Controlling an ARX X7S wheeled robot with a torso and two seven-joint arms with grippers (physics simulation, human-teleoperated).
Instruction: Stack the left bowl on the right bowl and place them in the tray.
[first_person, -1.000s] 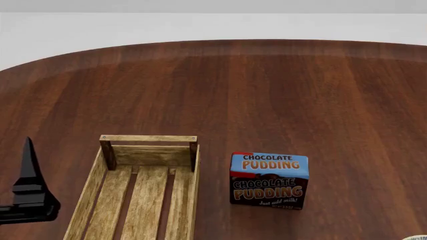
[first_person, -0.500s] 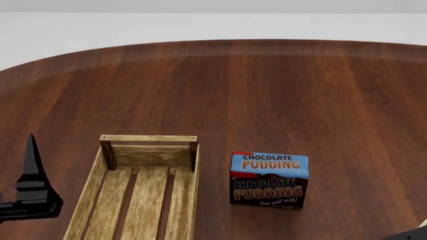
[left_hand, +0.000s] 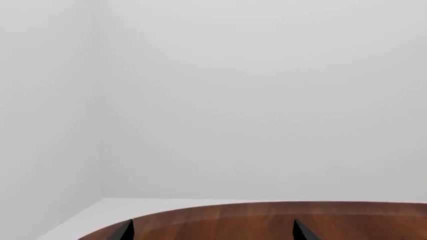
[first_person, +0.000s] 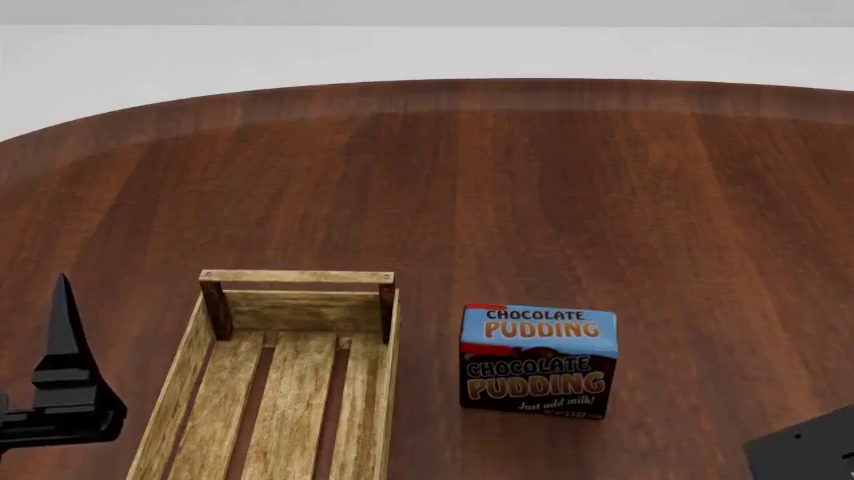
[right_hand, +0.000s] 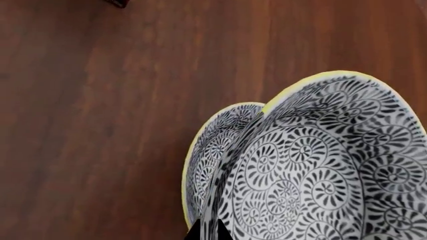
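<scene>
Two black-and-white patterned bowls with yellow rims fill the right wrist view, the nearer bowl (right_hand: 320, 165) set against the farther bowl (right_hand: 217, 145), both over the brown table. My right gripper (right_hand: 208, 233) is shut on the nearer bowl's rim. In the head view only a dark part of the right arm (first_person: 807, 450) shows at the bottom right, and the bowls are out of view. The light-wood tray (first_person: 296, 277) lies at the lower left, with nothing in it. My left gripper (first_person: 60, 345) is open and empty just left of the tray; its fingertips (left_hand: 124, 231) stand wide apart.
A blue-and-brown chocolate pudding box (first_person: 539, 360) stands right of the tray, between it and the right arm. Its corner (right_hand: 119, 2) shows in the right wrist view. The round wooden table (first_person: 534, 180) stretches far behind; its far edge (left_hand: 267, 210) meets a white wall.
A dark part of the right arm has risen into the head view's bottom right, where a pale bowl rim showed one second ago. The left gripper has shifted slightly.
</scene>
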